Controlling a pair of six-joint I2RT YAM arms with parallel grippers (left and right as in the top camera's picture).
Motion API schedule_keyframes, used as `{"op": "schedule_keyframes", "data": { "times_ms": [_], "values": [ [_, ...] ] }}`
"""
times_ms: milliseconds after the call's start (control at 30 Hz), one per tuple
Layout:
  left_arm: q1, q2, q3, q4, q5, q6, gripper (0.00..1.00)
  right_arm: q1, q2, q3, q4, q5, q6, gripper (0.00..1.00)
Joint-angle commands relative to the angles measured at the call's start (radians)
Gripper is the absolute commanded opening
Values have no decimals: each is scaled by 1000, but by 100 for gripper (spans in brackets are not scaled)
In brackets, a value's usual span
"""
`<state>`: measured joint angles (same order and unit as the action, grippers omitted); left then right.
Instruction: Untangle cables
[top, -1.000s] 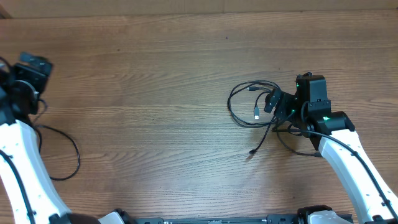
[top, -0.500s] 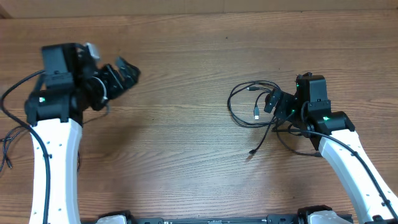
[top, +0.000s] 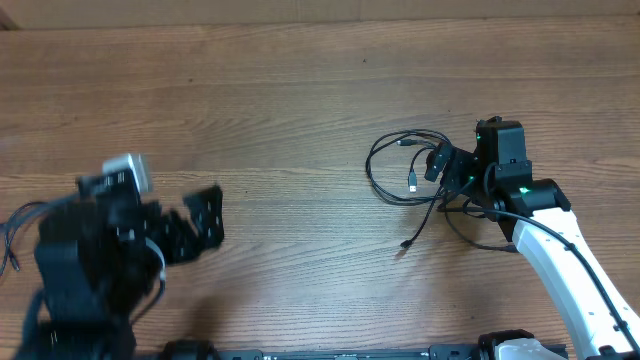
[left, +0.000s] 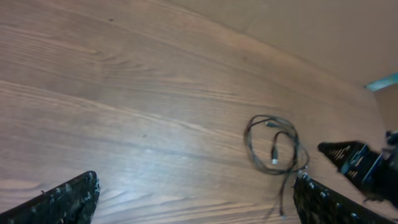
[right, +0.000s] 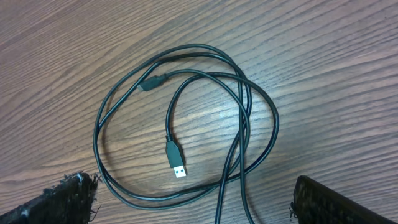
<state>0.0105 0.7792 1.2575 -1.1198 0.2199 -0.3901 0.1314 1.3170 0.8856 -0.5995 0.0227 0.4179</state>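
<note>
On what shows here, the untangling is partly done. Apart from one cable at the left edge, the cables (right: 244, 132) lie as one bundle on the wooden table (top: 300, 100), right of its middle, as thin black loops laid over each other and crossing at several places. One silver-tipped plug (right: 176, 163) lies inside the loops, a second dark plug (right: 152, 81) sits near their top, and in the overhead view a single strand trails out of the bundle toward the near edge and ends in a small plug (top: 404, 243) on bare wood. One cord lies clear of the others, so part of the separating appears to be done. The right gripper (right: 189, 190) hangs over the right side of the bundle with its jaws wide apart, one finger on each side of the loops in its own camera and nothing between them. The left gripper (top: 197, 228) is at the near left of the table, well apart from the bundle and blurred in the overhead view; its jaws also stand apart and hold nothing, and its wrist camera sees the bundle only from afar. Another grasp on one strand or plug of the bundle is probably the next thing needed.
</note>
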Motion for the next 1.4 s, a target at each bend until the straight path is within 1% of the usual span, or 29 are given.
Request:
{"op": "schedule_keyframes", "data": {
  "times_ms": [0,133,367,467,533,700,800,933,1067,1100,1300,1333,1367],
  "values": [
    [-5,-124,-113,-7,-45,39,100,-3,-19,13,3,-2,1,100],
    [-5,-222,-221,-8,-48,38,100,-3,-19,13,20,-9,2,100],
    [-5,-227,-309,-10,-47,35,100,-3,-19,13,-1,-128,2,100],
    [-5,-223,-330,-9,-44,0,100,-3,-19,13,-1,-149,2,100],
    [-5,-223,-340,-10,-45,1,99,-3,-19,13,3,-178,2,100],
    [-5,-219,-342,-10,-44,1,100,-3,-13,13,64,-395,1,100],
    [-5,-219,-342,-10,-45,1,100,1,6,13,110,-473,-5,100],
    [-5,-219,-342,-10,-45,1,100,37,63,13,165,-473,-99,100],
    [-5,-219,-342,-10,-45,1,99,109,143,13,213,-471,-199,94],
    [-5,-219,-342,-10,-45,1,100,121,156,13,225,-470,-203,92],
    [-5,-219,-342,-10,-45,1,99,190,233,13,358,-468,-203,70],
    [-5,-218,-342,-10,-45,1,100,195,247,13,386,-450,-196,68],
    [-5,-219,-342,-10,-45,1,99,197,252,13,399,-425,-176,67]
  ]
}}
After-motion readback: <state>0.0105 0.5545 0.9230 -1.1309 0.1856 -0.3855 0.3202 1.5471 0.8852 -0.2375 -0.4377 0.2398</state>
